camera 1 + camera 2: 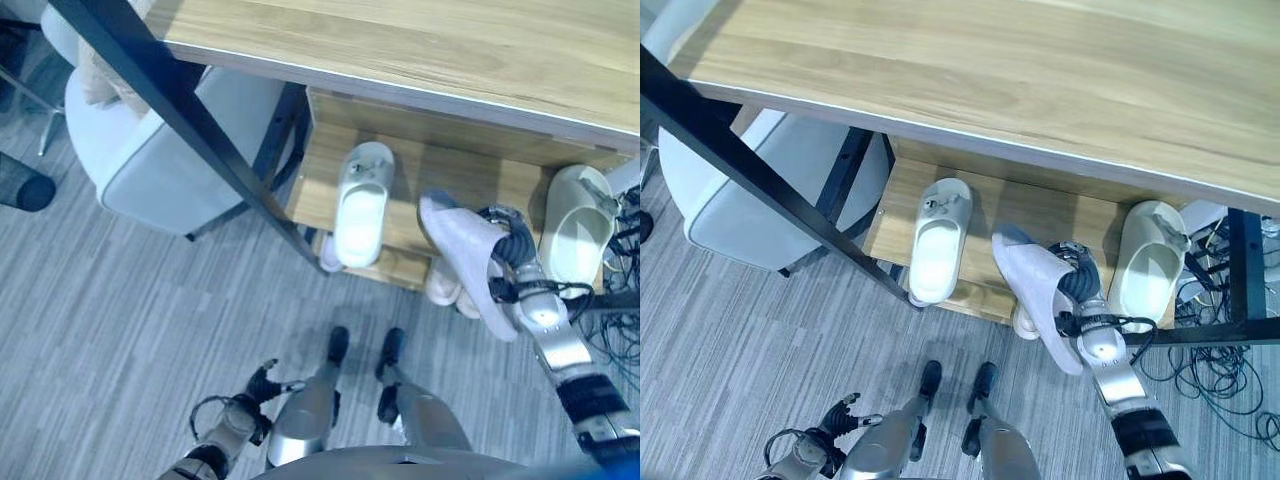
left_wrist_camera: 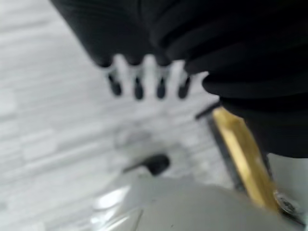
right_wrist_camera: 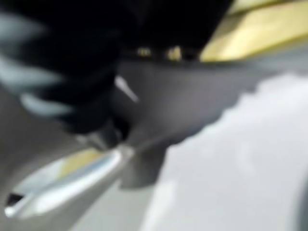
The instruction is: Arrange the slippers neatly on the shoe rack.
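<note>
Holding a pale slipper (image 1: 1035,295) at frame centre, right hand (image 1: 1077,285) mid-placement; two white slippers (image 1: 937,240) already racked, left hand (image 1: 262,383) loosely spread and idle.

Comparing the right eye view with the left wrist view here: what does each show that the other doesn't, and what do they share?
Right eye view alone: most of the shoe rack under the wooden tabletop, a white slipper and a second white slipper lying on its shelf, and the right hand curled round a pale lilac slipper, held tilted at the shelf's front edge. Left wrist view alone: the left hand's fingers seen close, straight and holding nothing. Both share: the grey striped floor, a wooden edge of the rack and the left hand, low beside the robot.
</note>
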Controlling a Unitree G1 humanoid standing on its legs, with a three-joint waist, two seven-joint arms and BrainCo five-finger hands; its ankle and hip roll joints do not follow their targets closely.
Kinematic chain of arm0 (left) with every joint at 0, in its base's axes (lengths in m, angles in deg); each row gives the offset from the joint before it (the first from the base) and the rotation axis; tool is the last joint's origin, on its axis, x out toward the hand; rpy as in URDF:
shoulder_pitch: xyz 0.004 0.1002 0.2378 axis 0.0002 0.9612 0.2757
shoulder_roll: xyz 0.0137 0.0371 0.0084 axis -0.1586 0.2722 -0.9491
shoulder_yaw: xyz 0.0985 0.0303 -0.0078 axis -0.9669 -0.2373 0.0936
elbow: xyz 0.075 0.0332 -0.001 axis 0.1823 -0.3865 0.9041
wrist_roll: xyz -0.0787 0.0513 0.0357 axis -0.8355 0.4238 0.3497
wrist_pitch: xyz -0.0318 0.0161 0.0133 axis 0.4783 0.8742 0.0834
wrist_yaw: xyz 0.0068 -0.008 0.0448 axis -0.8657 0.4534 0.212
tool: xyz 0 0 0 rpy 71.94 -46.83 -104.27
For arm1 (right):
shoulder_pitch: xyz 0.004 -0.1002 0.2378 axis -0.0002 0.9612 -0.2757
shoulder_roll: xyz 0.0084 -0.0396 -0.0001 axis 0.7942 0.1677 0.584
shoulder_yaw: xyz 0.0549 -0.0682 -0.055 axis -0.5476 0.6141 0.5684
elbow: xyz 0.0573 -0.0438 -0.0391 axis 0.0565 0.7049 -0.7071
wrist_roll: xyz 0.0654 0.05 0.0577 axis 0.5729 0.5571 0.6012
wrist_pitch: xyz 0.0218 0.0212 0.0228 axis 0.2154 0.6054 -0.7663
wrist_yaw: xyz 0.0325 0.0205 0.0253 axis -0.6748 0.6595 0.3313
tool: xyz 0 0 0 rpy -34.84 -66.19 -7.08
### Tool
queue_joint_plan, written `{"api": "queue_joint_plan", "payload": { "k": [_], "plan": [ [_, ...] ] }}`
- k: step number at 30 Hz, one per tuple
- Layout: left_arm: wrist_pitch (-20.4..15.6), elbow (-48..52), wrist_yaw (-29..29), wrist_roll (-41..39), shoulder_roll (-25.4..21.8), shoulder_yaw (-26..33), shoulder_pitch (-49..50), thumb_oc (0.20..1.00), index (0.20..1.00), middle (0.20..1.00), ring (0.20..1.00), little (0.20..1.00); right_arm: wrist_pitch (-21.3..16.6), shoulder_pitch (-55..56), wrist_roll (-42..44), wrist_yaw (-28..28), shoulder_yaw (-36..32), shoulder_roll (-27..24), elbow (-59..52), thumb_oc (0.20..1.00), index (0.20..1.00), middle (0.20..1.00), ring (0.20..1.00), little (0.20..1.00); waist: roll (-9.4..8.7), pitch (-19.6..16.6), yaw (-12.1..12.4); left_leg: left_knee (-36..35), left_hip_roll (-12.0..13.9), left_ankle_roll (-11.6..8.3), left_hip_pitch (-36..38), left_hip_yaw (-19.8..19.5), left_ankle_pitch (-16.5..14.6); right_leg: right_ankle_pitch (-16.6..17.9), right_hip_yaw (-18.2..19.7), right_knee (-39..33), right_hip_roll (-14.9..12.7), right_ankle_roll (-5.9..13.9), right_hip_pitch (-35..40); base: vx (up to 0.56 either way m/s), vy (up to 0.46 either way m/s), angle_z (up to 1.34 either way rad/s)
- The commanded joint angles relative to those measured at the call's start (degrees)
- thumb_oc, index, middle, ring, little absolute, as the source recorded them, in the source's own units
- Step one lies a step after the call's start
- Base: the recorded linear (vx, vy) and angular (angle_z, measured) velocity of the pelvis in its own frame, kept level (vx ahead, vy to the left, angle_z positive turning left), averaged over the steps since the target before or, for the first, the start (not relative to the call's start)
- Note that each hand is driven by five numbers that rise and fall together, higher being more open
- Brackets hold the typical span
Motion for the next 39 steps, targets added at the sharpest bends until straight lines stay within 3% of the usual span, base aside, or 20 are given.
{"api": "queue_joint_plan", "payload": {
  "k": [1, 4, 10, 13, 18, 22, 28, 29, 30, 33, 36, 38, 39],
  "plan": [
    [-0.2, -3.1, 1.2, -2.7, 0.0, -0.1, -0.5, 1.000, 1.000, 1.000, 1.000, 1.000, -5.0, 1.2, 3.0, 2.9, -1.6, -0.4, -5.5, 0.200, 0.200, 0.200, 0.200, 0.200, -0.98, -1.0, 0.4, 1.9, 3.5, -0.78, -1.8, 1.1, -3.9, -7.8, 2.6, 5.4, -5.7, 6.69, 3.5, 0.00, 0.000, 0.00],
    [-0.4, -3.8, 2.2, -4.7, -0.3, 3.3, -0.4, 1.000, 1.000, 1.000, 1.000, 1.000, -4.5, 6.5, 1.5, 5.3, 0.9, 0.5, -5.3, 0.200, 0.200, 0.200, 0.200, 0.200, -1.35, -0.8, -0.5, 1.6, 3.6, -0.79, -1.6, 1.6, -3.7, -7.4, 3.0, 5.4, -5.8, 6.84, 3.3, -0.02, 0.022, -0.05],
    [-1.2, -3.9, 2.6, -7.2, 0.0, 3.7, -0.3, 1.000, 1.000, 1.000, 1.000, 1.000, -3.9, 10.3, 1.0, 7.1, 5.0, 1.8, -2.8, 0.200, 0.200, 0.200, 0.200, 0.200, -1.88, -0.1, -1.2, 1.5, 3.7, -0.69, -1.6, 2.5, -3.6, -6.8, 3.6, 5.2, -5.9, 6.97, 3.0, -0.03, 0.026, -0.08],
    [-1.4, -3.7, 2.5, -8.0, 0.4, 3.8, -0.6, 1.000, 1.000, 1.000, 1.000, 1.000, -3.2, 10.8, -3.4, 7.6, 7.4, 0.4, -1.4, 0.200, 0.200, 0.200, 0.200, 0.200, -2.06, 0.4, -1.4, 1.8, 3.7, -0.61, -1.9, 2.6, -3.7, -6.8, 3.7, 5.4, -6.0, 7.06, 2.5, -0.03, 0.031, -0.06],
    [-2.7, 1.2, 3.1, -15.6, -0.8, 3.9, -0.3, 1.000, 1.000, 1.000, 1.000, 1.000, -2.4, 7.6, 2.4, 5.6, 8.1, 3.0, 5.1, 0.200, 0.200, 0.200, 0.200, 0.200, -2.31, 3.0, -1.0, 5.8, 3.3, -0.40, -5.0, 2.4, -4.4, -6.8, 4.0, 7.7, -6.7, 6.93, 0.5, -0.09, 0.036, -0.03],
    [-2.8, -0.1, 3.7, -15.2, -2.6, 3.9, -2.8, 1.000, 1.000, 1.000, 1.000, 1.000, -2.5, 1.4, 0.6, 3.4, 8.7, 1.4, 7.0, 0.200, 0.200, 0.200, 0.200, 0.200, -2.36, 6.5, -0.6, 17.2, 2.3, -0.62, -13.2, 2.7, -7.8, -9.6, 4.7, 17.5, -8.2, 6.42, -6.3, -0.15, 0.035, -0.05],
    [-3.0, -1.2, 5.0, -14.2, -4.1, 3.3, -5.9, 1.000, 1.000, 1.000, 1.000, 1.000, -2.6, -3.7, -1.1, -0.3, 7.1, -0.1, 9.2, 0.200, 0.200, 0.200, 0.200, 0.200, -1.18, 7.7, -1.2, 29.0, 2.1, 0.13, -23.7, 2.0, -11.2, -13.5, 5.0, 30.7, -9.5, 5.73, -16.7, -0.08, 0.064, 0.09],
    [-3.5, -0.6, 5.2, -14.8, -5.0, 2.6, -6.8, 1.000, 1.000, 1.000, 1.000, 1.000, -3.3, -6.2, 1.0, -2.0, 6.3, 0.3, 10.7, 0.200, 0.200, 0.200, 0.200, 0.200, -0.76, 8.4, -1.1, 34.1, 2.2, 0.28, -27.8, 1.7, -14.1, -16.6, 5.3, 36.6, -10.0, 6.23, -20.9, -0.04, 0.057, 0.20],
    [-3.7, 0.3, 5.4, -14.9, -5.5, 2.4, -7.0, 1.000, 1.000, 1.000, 1.000, 1.000, -3.3, -7.2, 1.3, -2.8, 5.7, -0.3, 9.9, 0.200, 0.200, 0.200, 0.200, 0.200, -0.38, 9.0, -1.1, 36.5, 1.9, 0.62, -30.3, 1.5, -14.8, -17.4, 5.6, 39.6, -10.4, 6.26, -23.6, -0.08, 0.080, 0.16],
    [-4.1, 0.9, 6.2, -16.0, -5.9, 1.8, -9.0, 1.000, 1.000, 1.000, 1.000, 1.000, -4.0, -11.3, 2.2, -5.4, 4.5, -1.1, 9.4, 0.200, 0.200, 0.200, 0.200, 0.200, 0.58, 9.6, -1.4, 45.6, 0.7, 1.61, -39.6, 1.1, -17.7, -21.5, 6.6, 50.0, -12.0, 5.02, -33.1, -0.10, 0.065, 0.18],
    [-4.9, 2.2, 7.8, -19.0, -7.2, 0.8, -11.7, 1.000, 1.000, 1.000, 1.000, 1.000, -5.0, -18.4, 8.5, -8.7, 3.9, -0.6, 11.7, 0.200, 0.200, 0.200, 0.200, 0.200, 1.60, 10.2, -1.1, 54.5, -0.6, 1.85, -50.0, 0.4, -20.1, -25.5, 8.9, 59.5, -14.2, 3.42, -43.4, -0.05, 0.010, 0.41],
    [-5.1, 3.5, 8.0, -19.4, -7.4, 0.6, -12.2, 1.000, 1.000, 1.000, 1.000, 1.000, -5.0, -19.8, 9.7, -9.0, 3.8, -1.1, 12.0, 0.200, 0.200, 0.200, 0.200, 0.200, 1.85, 10.1, -1.1, 57.5, -0.9, 2.00, -53.4, 0.5, -20.7, -26.6, 9.5, 63.0, -15.0, 2.90, -46.8, 0.00, -0.012, 0.20],
    [-5.8, 6.6, 8.7, -19.8, -9.1, 0.0, -13.2, 1.000, 1.000, 1.000, 1.000, 1.000, -5.3, -24.4, 12.5, -9.5, 3.3, -3.7, 13.0, 0.200, 0.200, 0.200, 0.200, 0.200, 2.33, 9.8, -0.9, 63.7, -2.3, 1.99, -60.3, 0.7, -22.5, -29.0, 11.2, 69.6, -15.8, 1.94, -53.7, 0.02, 0.010, 0.06]
  ]
}}
